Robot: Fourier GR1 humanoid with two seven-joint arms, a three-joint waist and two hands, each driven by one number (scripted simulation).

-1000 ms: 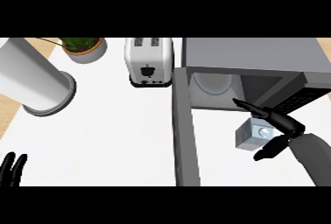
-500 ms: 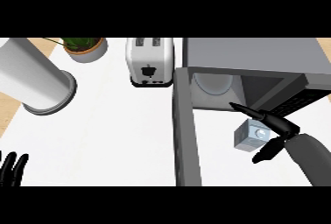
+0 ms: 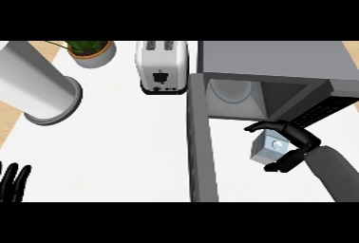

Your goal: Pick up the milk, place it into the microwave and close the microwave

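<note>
Grey milk (image 3: 269, 147) held by right hand (image 3: 298, 142); one microwave (image 3: 270, 78).

the white counter (image 3: 119, 142) carries everything here. on it, far out beyond the resting left hand's (image 3: 14, 182) upright fingertips (image 3: 15, 169), stands a tall white cylinder (image 3: 35, 90). a potted plant (image 3: 91, 50) sits at the back edge, and a white toaster (image 3: 163, 66) stands beside it. the grey microwave (image 3: 273, 61) rests at the counter's right, just past the right hand's (image 3: 294, 147) curled fingers (image 3: 270, 126).
</note>
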